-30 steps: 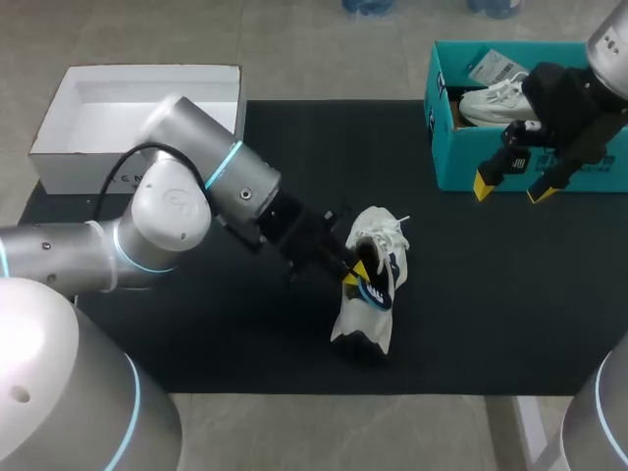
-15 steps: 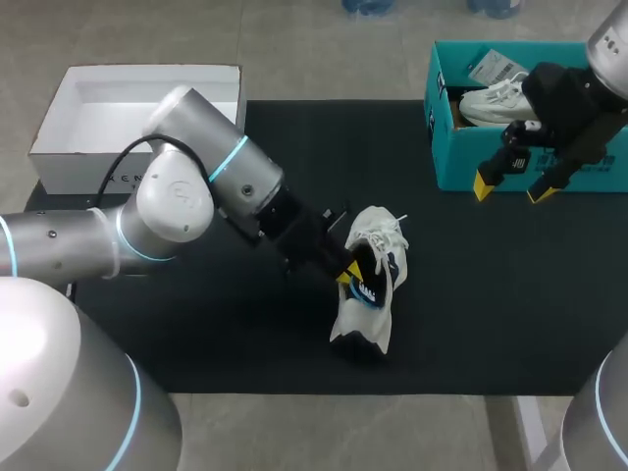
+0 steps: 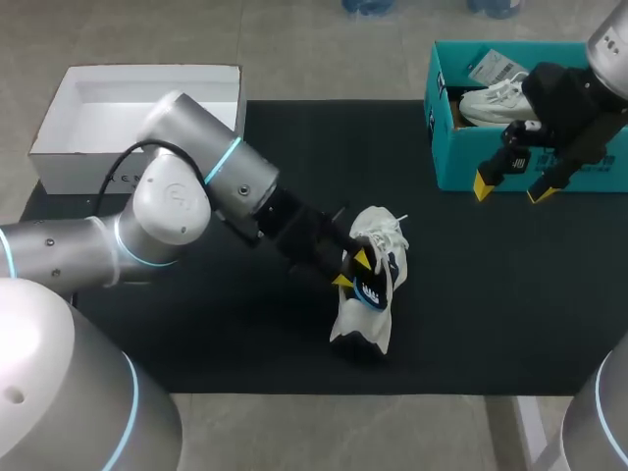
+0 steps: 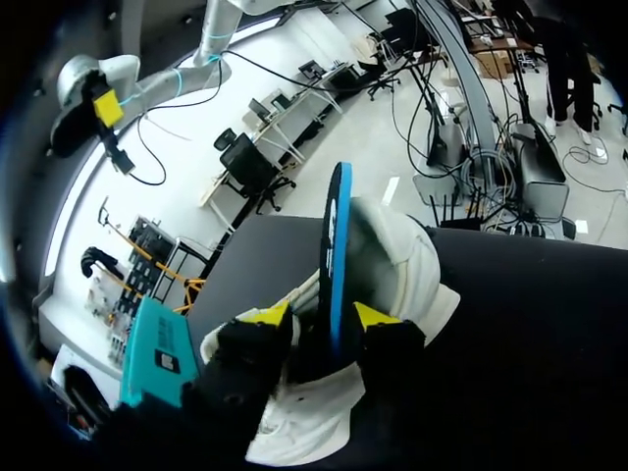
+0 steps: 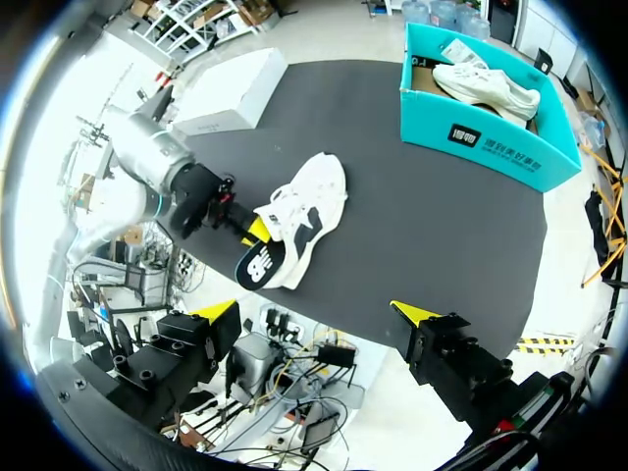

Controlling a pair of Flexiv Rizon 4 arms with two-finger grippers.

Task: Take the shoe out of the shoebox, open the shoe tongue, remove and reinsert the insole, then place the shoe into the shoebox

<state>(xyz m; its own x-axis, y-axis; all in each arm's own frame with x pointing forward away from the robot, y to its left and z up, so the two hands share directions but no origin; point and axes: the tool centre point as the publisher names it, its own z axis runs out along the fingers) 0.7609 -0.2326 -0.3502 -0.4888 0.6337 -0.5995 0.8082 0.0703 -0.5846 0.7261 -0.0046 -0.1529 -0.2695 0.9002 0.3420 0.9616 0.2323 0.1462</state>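
A white sneaker (image 3: pixel 365 329) with white laces is standing upright near the middle of the black mat (image 3: pixel 491 294), well apart from the teal shoebox (image 3: pixel 453 167) at the far right. Its dark insole (image 4: pixel 335 245), edged in blue and marked with white print, is seen standing partly out of the opening. The left gripper (image 3: pixel 351 270) is set at that opening, its jaws apart with the insole between them and a dark gap on each side. The right gripper (image 3: pixel 511 186) is held above the mat just near of the shoebox, jaws wide apart and holding nothing. A second white shoe (image 3: pixel 491 98) is seen inside the shoebox. A white box (image 3: pixel 78 162) is placed at the far left.
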